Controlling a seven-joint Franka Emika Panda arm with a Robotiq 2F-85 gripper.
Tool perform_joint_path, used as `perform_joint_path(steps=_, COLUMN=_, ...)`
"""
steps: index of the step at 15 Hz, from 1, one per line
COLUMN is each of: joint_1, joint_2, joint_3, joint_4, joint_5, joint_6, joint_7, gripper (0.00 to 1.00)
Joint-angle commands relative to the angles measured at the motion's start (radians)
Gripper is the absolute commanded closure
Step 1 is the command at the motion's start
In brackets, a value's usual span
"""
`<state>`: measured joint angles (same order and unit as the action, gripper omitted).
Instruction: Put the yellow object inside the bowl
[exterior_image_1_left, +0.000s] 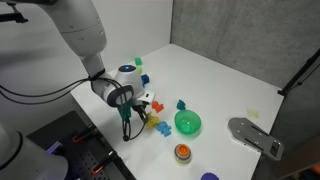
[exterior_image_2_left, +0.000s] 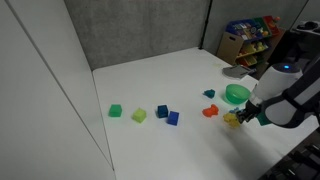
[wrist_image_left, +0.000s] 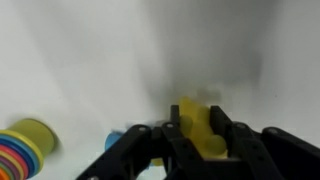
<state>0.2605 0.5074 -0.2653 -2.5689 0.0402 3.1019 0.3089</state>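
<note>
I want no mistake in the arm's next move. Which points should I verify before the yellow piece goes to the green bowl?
1. Small flat yellow plastic piece between the fingers of the black pincer: ok.
2. Grip firm: cannot tell, wrist view blurred.
3. Piece lifted off the white table: cannot tell.
4. Round green plastic bowl upright, opening up: ok.
5. Small blue toy near the bowl, outside it: ok.

White table, green bowl, green cube, blue blocks (a pair), orange-red toy
</note>
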Motion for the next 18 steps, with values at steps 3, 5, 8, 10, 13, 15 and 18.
perform_joint_path(steps=3, joint_1=0.059, joint_2=-0.087, joint_3=-0.137, joint_4=0.114, joint_5=-0.042, joint_6=-0.16, joint_7=0.021, gripper=0.89)
perform_joint_path(steps=5, joint_1=0.074, joint_2=-0.073, joint_3=-0.189, joint_4=0.176, joint_5=-0.086, joint_6=-0.195, joint_7=0.054, gripper=0.89)
perform_joint_path(steps=8, joint_1=0.082, joint_2=-0.025, joint_3=-0.269, joint_4=0.278, joint_5=-0.157, joint_6=-0.233, joint_7=0.125, gripper=0.89)
perform_joint_path(steps=10, joint_1=0.075, joint_2=-0.016, joint_3=-0.298, joint_4=0.322, joint_5=-0.183, joint_6=-0.267, joint_7=0.174, gripper=0.4)
perform_joint_path(steps=13, joint_1=0.071, joint_2=-0.025, joint_3=-0.315, joint_4=0.355, joint_5=-0.204, joint_6=-0.311, joint_7=0.223, gripper=0.34)
perform_joint_path(steps=15, joint_1=0.071, joint_2=-0.039, joint_3=-0.314, joint_4=0.371, joint_5=-0.216, joint_6=-0.348, joint_7=0.248, gripper=0.16)
perform_joint_path(steps=18, joint_1=0.056, joint_2=-0.064, joint_3=-0.288, joint_4=0.391, joint_5=-0.232, joint_6=-0.409, joint_7=0.269, gripper=0.0)
